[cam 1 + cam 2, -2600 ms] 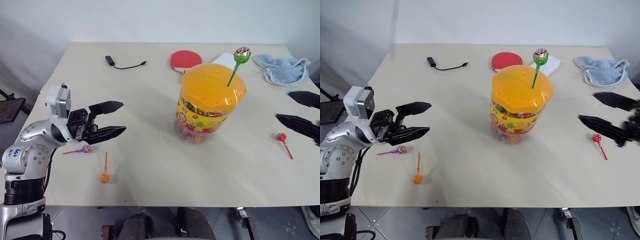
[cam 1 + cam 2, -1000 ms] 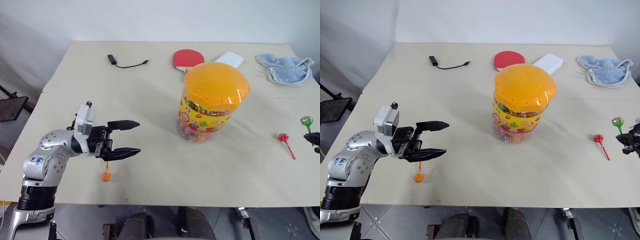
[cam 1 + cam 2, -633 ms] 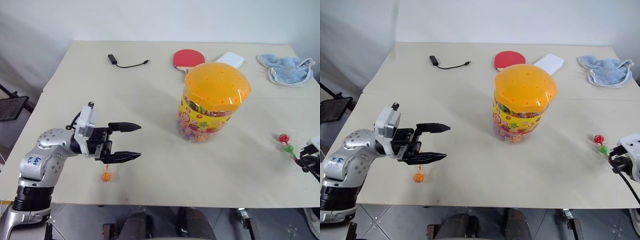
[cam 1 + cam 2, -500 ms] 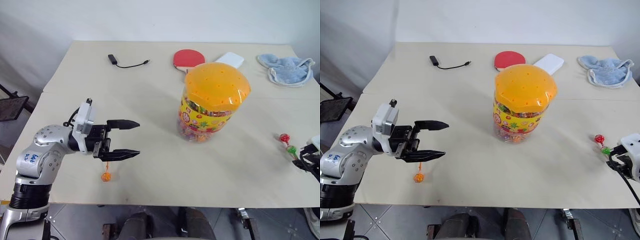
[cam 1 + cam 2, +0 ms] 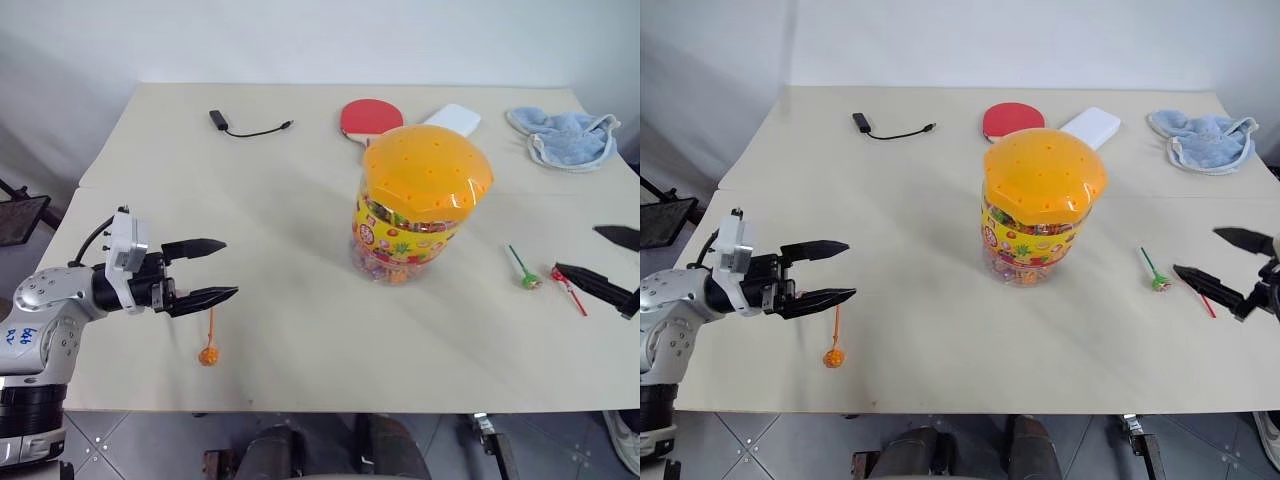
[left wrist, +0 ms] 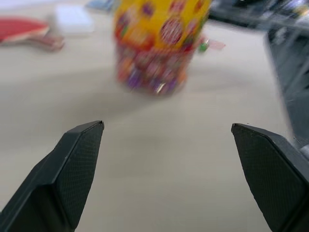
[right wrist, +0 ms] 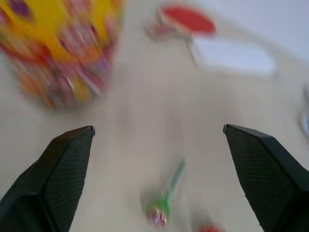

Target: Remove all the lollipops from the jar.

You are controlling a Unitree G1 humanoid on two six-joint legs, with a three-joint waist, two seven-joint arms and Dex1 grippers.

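My right pincer (image 5: 605, 260) is spread wide and empty, the green lollipop (image 5: 527, 280) lying on the table (image 5: 300, 180) just beside the red lollipop (image 5: 558, 273), so I'd back straight off without brushing either stick. My left pincer (image 5: 205, 270) is open and empty too, above the orange lollipop (image 5: 208, 354). Count: one jar (image 5: 422, 205) mid-table with nothing sticking from its lid, three lollipops visible out; the purple one I can't find.
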